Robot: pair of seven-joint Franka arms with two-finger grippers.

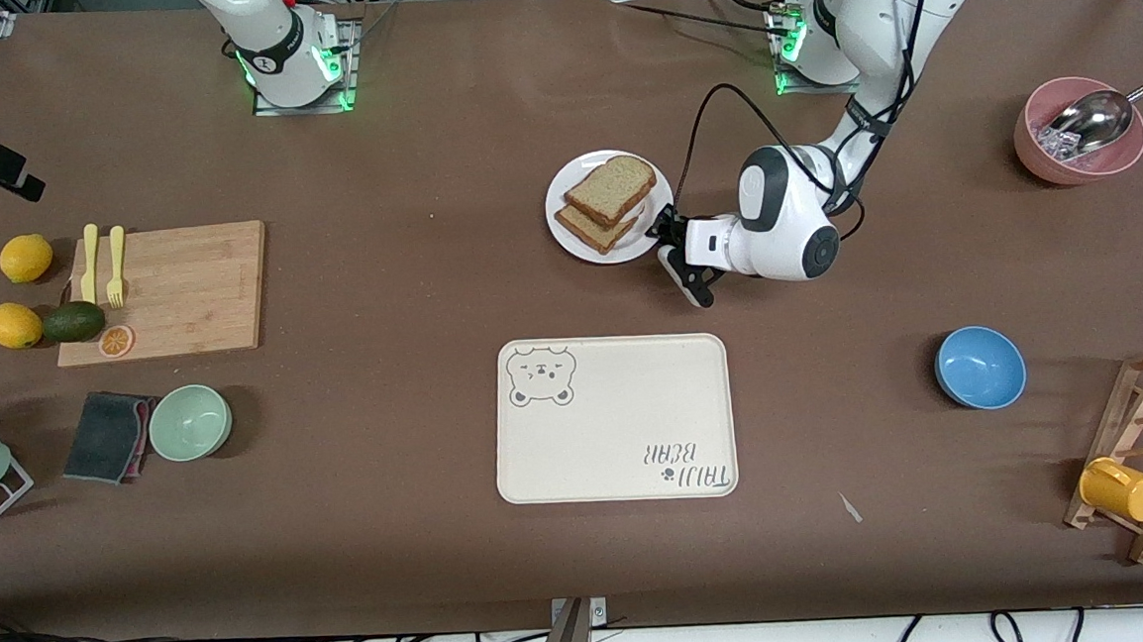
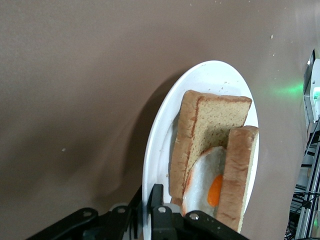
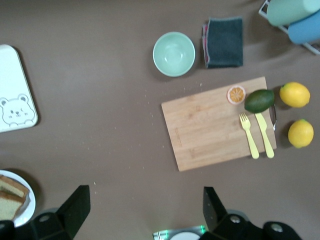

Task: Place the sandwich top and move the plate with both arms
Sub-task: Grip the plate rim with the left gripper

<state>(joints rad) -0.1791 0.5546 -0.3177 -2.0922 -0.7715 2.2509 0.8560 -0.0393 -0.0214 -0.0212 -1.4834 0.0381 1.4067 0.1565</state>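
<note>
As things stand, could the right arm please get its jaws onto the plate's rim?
Probably yes. The right gripper hangs open above bare table, and the plate has open rim toward the right arm's end; the left gripper is shut on the rim toward its own end.

Bare table (image 1: 431, 300) lies open between the plate (image 1: 566, 224) and the cutting board (image 1: 173, 291), and the left tool (image 1: 668, 239), clamped on the plate's rim, blocks that side toward the left arm's end.

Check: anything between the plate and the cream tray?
Nothing lies there: only bare brown table between the plate and the cream tray, seen in the front view.
</note>
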